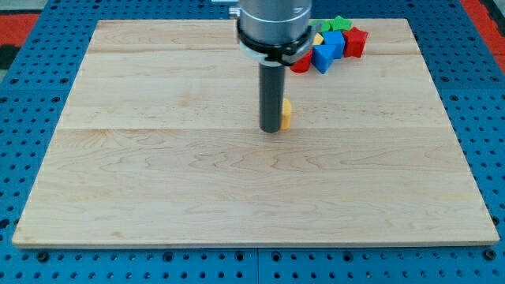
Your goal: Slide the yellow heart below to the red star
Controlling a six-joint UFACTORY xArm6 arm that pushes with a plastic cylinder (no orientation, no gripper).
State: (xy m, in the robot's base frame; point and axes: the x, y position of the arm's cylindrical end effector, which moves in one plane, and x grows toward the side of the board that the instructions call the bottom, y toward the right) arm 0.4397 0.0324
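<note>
My tip [272,129] rests on the wooden board [158,181] a little above its middle. A yellow block [286,115] touches the rod's right side and is mostly hidden behind it, so its shape is unclear. A red block [357,41], star-like, lies at the view's top right, at the right end of a cluster of blocks. It is well above and to the right of my tip.
The top-right cluster also holds a green block [339,23], a blue cube [335,41], a blue triangular block [323,57], a second red block [301,64] partly behind the arm, and a small yellow block [317,38]. Blue pegboard [24,47] surrounds the board.
</note>
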